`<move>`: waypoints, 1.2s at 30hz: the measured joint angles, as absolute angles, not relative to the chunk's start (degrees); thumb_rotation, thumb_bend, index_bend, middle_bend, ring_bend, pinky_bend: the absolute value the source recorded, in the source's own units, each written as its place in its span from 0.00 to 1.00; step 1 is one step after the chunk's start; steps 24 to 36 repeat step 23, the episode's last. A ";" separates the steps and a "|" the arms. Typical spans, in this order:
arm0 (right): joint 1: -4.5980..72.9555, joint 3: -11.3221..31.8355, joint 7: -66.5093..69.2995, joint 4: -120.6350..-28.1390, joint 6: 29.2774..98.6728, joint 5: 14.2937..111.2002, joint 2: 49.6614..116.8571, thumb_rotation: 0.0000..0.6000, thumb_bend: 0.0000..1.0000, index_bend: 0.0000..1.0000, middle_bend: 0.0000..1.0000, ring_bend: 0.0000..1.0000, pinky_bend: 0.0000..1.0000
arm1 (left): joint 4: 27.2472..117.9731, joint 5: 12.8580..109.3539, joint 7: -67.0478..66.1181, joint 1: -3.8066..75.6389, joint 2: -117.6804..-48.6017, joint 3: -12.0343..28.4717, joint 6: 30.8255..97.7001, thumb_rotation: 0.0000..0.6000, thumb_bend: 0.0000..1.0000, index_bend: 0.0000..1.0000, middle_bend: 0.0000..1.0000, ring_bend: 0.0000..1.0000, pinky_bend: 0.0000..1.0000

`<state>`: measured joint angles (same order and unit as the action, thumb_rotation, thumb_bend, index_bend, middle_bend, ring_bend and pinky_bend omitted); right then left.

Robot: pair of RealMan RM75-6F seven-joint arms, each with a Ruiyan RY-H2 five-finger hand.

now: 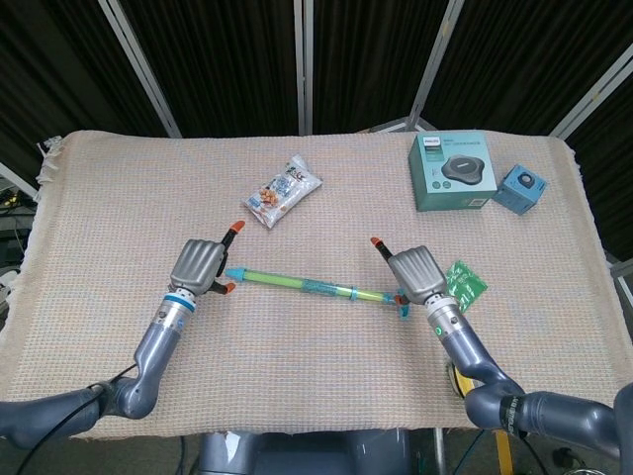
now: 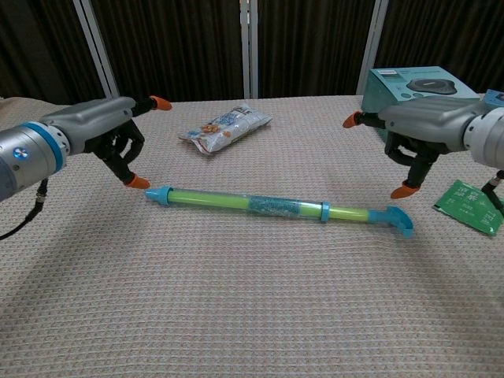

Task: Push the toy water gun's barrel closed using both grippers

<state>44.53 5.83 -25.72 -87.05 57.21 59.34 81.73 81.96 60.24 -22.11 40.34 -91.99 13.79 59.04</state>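
Toy water gun (image 1: 315, 287) lies flat on the tabletop (image 1: 119, 208), centre, nozzle at 9 o'clock, handle at 3 o'clock. Left robot hand (image 1: 198, 267) just beyond the nozzle, fingers spread wide, holding nothing. Right robot hand (image 1: 417, 274) beside the handle, likewise spread and empty.

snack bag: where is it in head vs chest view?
Head view: snack bag lies upper centre-left on the table, beyond the toy water gun.
Chest view: snack bag sits centre-left toward the far edge, behind the gun.
Shared landmark: teal box, far right in both.
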 measured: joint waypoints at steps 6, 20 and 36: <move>39.33 3.49 -21.91 -92.66 62.93 66.05 74.03 1.00 0.00 0.00 0.28 0.38 0.37 | 89.57 65.01 -18.90 34.34 -83.57 12.36 67.47 1.00 0.01 0.00 0.05 0.07 0.13; 23.64 -1.40 -11.48 -96.42 81.84 79.50 65.05 1.00 0.00 0.00 0.00 0.00 0.00 | 102.64 76.47 -14.82 18.03 -69.87 1.73 83.22 1.00 0.00 0.00 0.00 0.00 0.00; 20.45 -1.64 -10.31 -96.19 85.07 80.37 65.05 1.00 0.00 0.00 0.00 0.00 0.00 | 102.64 78.86 -13.88 15.77 -69.34 0.28 85.40 1.00 0.00 0.00 0.00 0.00 0.00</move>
